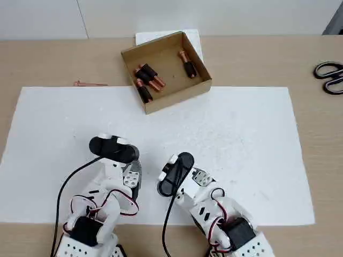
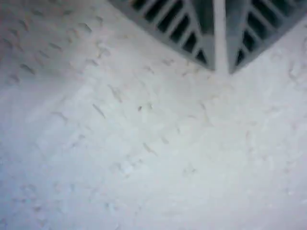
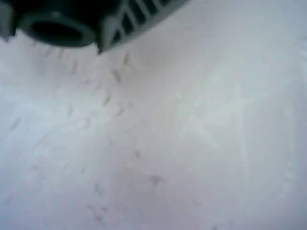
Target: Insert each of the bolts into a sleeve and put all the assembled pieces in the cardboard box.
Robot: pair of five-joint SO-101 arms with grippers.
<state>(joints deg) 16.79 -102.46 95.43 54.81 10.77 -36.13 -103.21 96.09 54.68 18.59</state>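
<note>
The cardboard box [image 1: 179,97] stands at the far middle of the table. Inside it lie several copper bolts in black sleeves [image 1: 149,75]. One bare copper bolt [image 1: 90,83] lies on the wood, just beyond the far left edge of the white paper. Both arms are folded back at the near edge, far from the box. The left arm [image 1: 113,150] points down, and its gripper [image 2: 220,64] is shut and empty just above the paper. The right arm [image 1: 176,174] sits beside it, its gripper [image 3: 103,40] low over bare paper.
A large white paper sheet [image 1: 241,150] covers the middle of the table. Black-handled scissors [image 1: 329,76] lie at the far right on the wood. A white card [image 1: 161,36] sticks out from under the box's far side.
</note>
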